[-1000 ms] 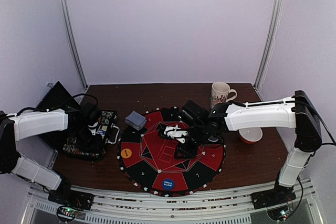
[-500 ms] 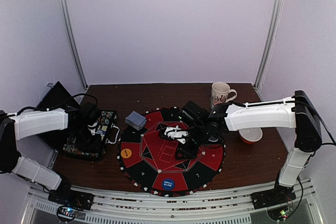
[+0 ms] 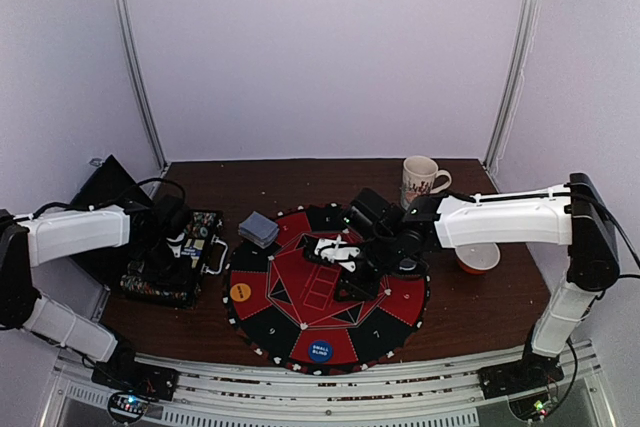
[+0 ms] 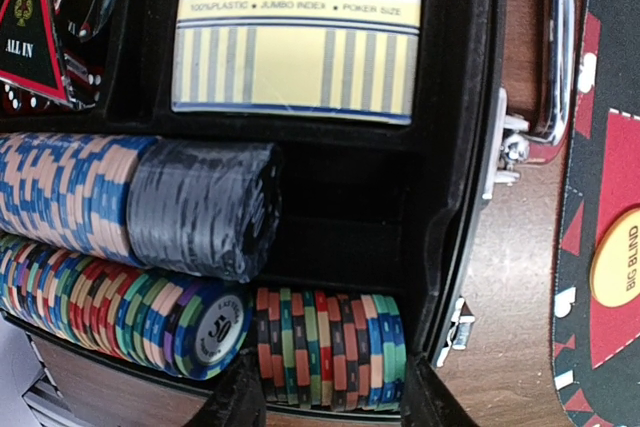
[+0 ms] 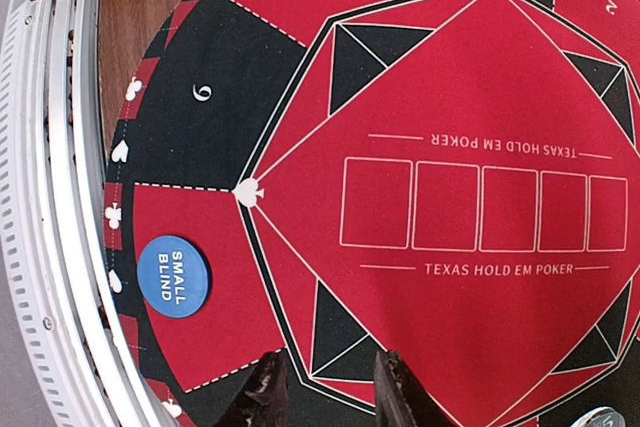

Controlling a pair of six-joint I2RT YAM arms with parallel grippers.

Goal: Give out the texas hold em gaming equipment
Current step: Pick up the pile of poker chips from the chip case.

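In the left wrist view my left gripper (image 4: 332, 402) reaches into the black chip case (image 4: 455, 197). Its fingertips (image 4: 240, 397) stand at either end of a short stack of multicoloured poker chips (image 4: 330, 347); I cannot make out contact. More chips lie in rows beside it (image 4: 70, 192). My right gripper (image 5: 328, 392) hovers open over the red and black mat (image 5: 480, 97) with nothing between its fingers. The blue small blind button (image 5: 174, 276) and the orange button (image 3: 240, 291) lie on the mat. A deck of grey-blue cards (image 3: 258, 229) sits at the mat's far left edge.
A white patterned mug (image 3: 420, 179) stands behind the mat, an orange-rimmed bowl (image 3: 477, 258) to its right under the right arm. A boxed card deck (image 4: 298, 37) fills the case's upper compartment. The case's open lid (image 3: 105, 192) is at the far left.
The left fingers have drawn a little closer round the chip stack. The right arm has shifted slightly over the mat.
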